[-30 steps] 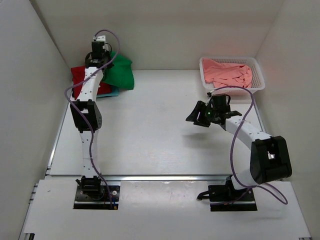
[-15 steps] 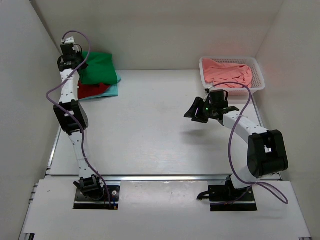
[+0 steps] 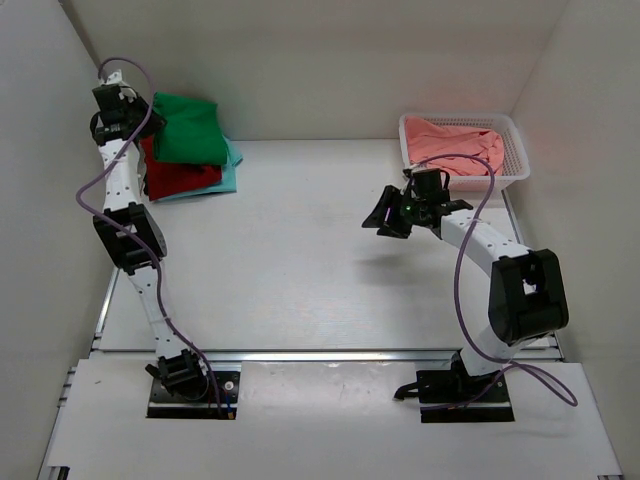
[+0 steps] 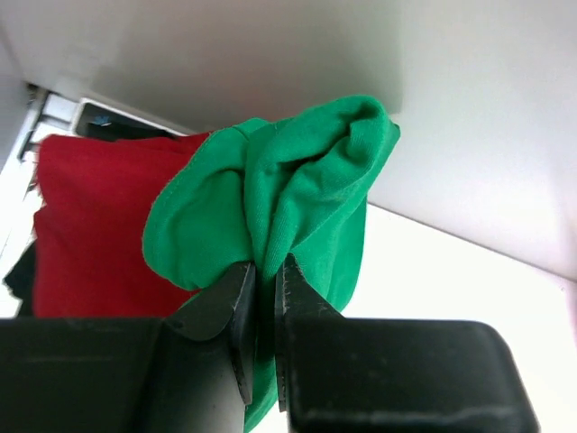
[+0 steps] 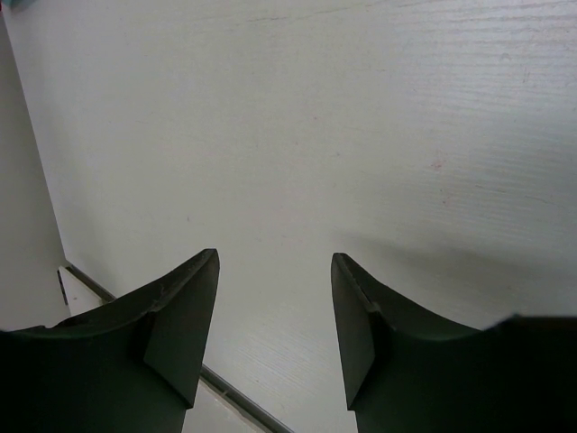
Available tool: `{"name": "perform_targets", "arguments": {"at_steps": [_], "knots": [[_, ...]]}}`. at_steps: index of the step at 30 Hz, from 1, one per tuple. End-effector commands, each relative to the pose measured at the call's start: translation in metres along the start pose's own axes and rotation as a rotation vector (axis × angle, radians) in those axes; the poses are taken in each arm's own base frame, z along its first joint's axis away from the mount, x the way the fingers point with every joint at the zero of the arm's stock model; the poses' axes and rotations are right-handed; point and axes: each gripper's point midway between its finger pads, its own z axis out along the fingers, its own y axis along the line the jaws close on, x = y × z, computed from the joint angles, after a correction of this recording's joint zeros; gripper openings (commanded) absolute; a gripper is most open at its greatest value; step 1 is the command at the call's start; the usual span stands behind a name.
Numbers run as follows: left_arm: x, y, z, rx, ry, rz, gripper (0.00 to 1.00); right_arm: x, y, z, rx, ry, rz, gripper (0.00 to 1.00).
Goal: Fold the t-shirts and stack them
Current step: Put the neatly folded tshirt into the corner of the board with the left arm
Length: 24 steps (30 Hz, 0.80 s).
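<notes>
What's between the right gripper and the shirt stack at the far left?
Only bare table separates the open right gripper from the stack, whose green shirt the left gripper grips; the top view shows it.

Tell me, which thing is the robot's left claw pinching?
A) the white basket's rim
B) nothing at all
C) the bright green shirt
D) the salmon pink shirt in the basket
C: in the left wrist view the left claw is shut on a bunched fold of the bright green t-shirt, while the salmon pink t-shirt lies in the white basket across the table.
</notes>
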Motion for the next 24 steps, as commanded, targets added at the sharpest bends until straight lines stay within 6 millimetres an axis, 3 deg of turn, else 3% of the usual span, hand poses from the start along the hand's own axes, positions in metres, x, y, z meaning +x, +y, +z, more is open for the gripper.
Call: {"name": "perform_targets", "arguments": {"at_steps": [1,8,11,13,16,17,19,21,24], "knots": [[-0.074,-0.026,-0.056,0.080,-0.155,0.006,0.00,-0.007,0.014,0.001,-0.022,0.002,-0.014,0.51],[-0.063,-0.001,-0.046,0.093,-0.116,-0.071,0.00,-0.009,0.019,0.011,-0.032,0.014,-0.015,0.50],[-0.043,0.009,-0.029,0.109,-0.063,-0.117,0.05,-0.008,0.017,0.013,-0.026,0.016,-0.015,0.51],[-0.034,0.017,-0.019,0.090,-0.049,-0.127,0.17,-0.007,0.017,0.015,-0.021,0.017,-0.017,0.50],[-0.030,0.033,-0.007,0.000,-0.067,-0.109,0.17,-0.004,0.016,0.017,-0.018,0.024,-0.024,0.51],[-0.033,0.037,-0.004,-0.029,-0.090,-0.111,0.24,-0.005,0.019,0.016,-0.021,0.019,-0.031,0.50],[-0.037,0.040,-0.001,-0.066,-0.126,-0.116,0.78,-0.002,0.017,0.017,-0.013,0.020,-0.028,0.51],[-0.048,0.035,-0.003,-0.072,-0.163,-0.111,0.98,0.004,0.017,0.019,-0.013,0.032,-0.023,0.50],[-0.056,0.023,-0.014,-0.078,-0.176,-0.082,0.99,0.004,0.026,0.013,-0.029,0.019,-0.032,0.51]]}}
